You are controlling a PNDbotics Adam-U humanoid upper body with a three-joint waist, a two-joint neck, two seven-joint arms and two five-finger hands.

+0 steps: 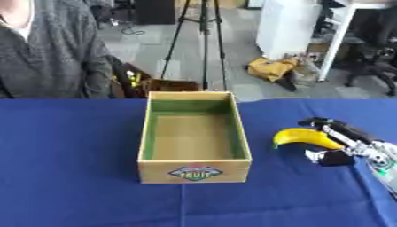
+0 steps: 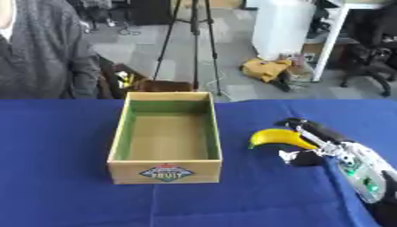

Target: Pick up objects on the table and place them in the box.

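Note:
An open wooden box (image 1: 194, 170) with a green-lined inside and a "FRUIT" label on its front stands in the middle of the blue table (image 1: 70, 168); nothing lies in it. To its right is a yellow banana (image 1: 304, 137), its tip pointing toward the box. My right hand (image 2: 341, 148) comes in from the right edge, open, with fingers beyond the banana's far side and the thumb in front of its near side. Whether the banana rests on the cloth or is slightly lifted, I cannot tell. My left hand does not show.
A person in a grey sweater (image 1: 46, 53) sits behind the table's far left edge. A tripod (image 1: 203, 40) and floor clutter lie beyond the far edge. Blue cloth stretches left of and in front of the box.

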